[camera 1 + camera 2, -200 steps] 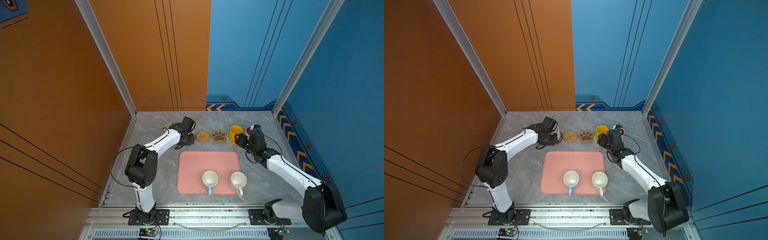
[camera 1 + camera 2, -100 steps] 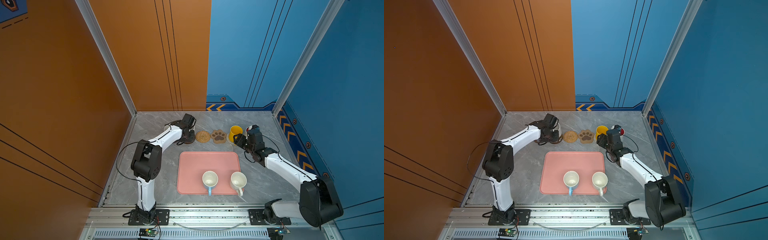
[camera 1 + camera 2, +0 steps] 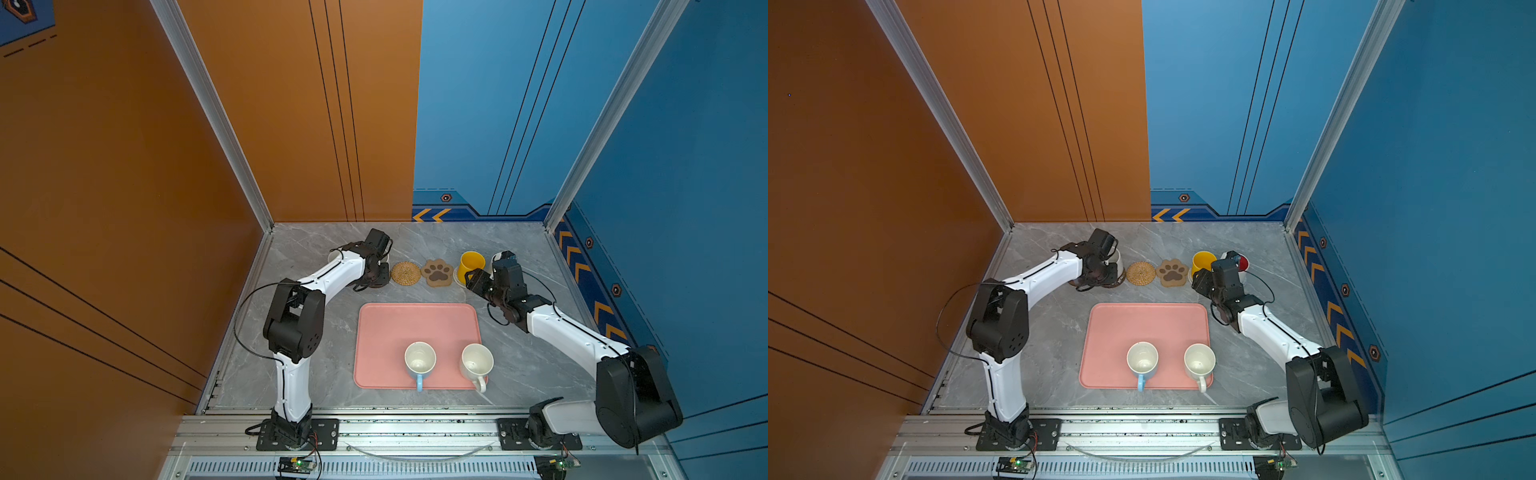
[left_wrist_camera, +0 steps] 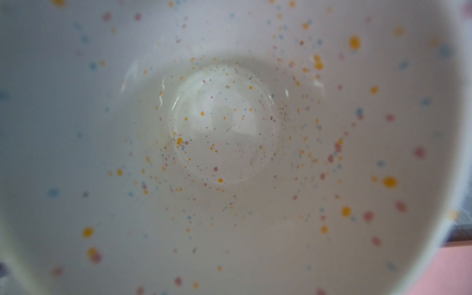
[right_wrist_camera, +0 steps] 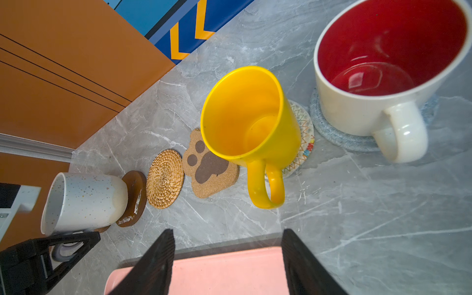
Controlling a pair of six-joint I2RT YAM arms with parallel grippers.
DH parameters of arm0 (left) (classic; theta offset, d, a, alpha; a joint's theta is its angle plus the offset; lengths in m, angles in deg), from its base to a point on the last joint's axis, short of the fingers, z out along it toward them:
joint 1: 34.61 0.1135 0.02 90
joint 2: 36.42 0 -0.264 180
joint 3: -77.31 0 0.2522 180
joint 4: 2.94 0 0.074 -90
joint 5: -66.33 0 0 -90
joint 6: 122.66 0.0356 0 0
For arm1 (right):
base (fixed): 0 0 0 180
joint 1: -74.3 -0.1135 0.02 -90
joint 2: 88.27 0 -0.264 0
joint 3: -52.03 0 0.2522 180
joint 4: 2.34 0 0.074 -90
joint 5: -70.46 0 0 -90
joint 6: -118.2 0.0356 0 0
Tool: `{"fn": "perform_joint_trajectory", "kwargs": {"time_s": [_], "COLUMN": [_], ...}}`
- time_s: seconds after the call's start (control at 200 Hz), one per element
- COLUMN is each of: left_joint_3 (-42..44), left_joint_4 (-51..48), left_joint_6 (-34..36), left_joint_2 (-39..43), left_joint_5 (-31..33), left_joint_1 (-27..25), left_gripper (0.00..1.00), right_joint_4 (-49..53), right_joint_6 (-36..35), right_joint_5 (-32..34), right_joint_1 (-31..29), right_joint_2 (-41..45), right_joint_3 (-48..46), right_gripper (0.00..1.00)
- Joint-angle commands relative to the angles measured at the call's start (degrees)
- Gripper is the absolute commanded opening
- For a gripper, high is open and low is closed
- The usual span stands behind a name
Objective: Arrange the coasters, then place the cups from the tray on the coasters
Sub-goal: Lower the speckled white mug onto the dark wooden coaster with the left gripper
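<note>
Because the left tool [image 3: 1100,274] seemingly is closed on the handle of the speckled mug [image 5: 84,199], its own camera looks straight down into the dotted inside; the mug is at a brown disc [image 5: 134,196] at the left end of the coaster row, and I cannot tell whether its base touches. That row runs along the far side of the bench [image 3: 523,365], between the tray [image 3: 399,328] and the back wall, probably so both arms can reach it. Next in line lie the rattan coaster [image 3: 406,273] and the paw coaster [image 3: 437,273], both bare. The yellow mug [image 5: 245,120] stands on the white coaster [image 5: 304,127] and the red mug [image 5: 383,71] on the blue coaster [image 5: 344,141] toward the far right corner, handles turned toward the right arm. The right tool [image 5: 227,231] hangs just short of the yellow mug with its jaws apart and nothing between them, which reads as a mug already let go. Two mugs stand by the tray's near edge, the blue mug [image 3: 419,357] and the white mug [image 3: 477,361], handles toward the near edge, where a tool can pinch them; two bare coasters match them. The bench is grey and marble-veined. Around it, orange panels [image 3: 291,124] close the left and part of the back, blue panels [image 3: 498,104] the rest, with yellow chevrons [image 3: 432,215] along the foot; a metal rail [image 3: 415,428] fronts the near edge.
</note>
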Motion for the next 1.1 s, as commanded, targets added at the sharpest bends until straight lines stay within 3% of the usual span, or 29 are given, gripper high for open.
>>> {"fn": "perform_joint_trajectory", "kwargs": {"time_s": [0.0, 1.091], "left_joint_3": [-2.6, -4.5], "left_joint_4": [1.2, 0.4], "left_joint_6": [1.0, 1.7], "left_joint_2": [0.0, -2.5], "left_joint_5": [1.7, 4.3], "left_joint_1": [0.4, 0.4], "left_gripper": [0.00, 0.00], "right_joint_4": [-0.7, -0.9], "right_joint_6": [0.8, 0.9], "right_joint_5": [-1.0, -1.6], "right_joint_1": [0.4, 0.6], "right_joint_2": [-0.9, -1.7], "right_joint_3": [1.4, 1.4], "right_gripper": [0.65, 0.65]}}
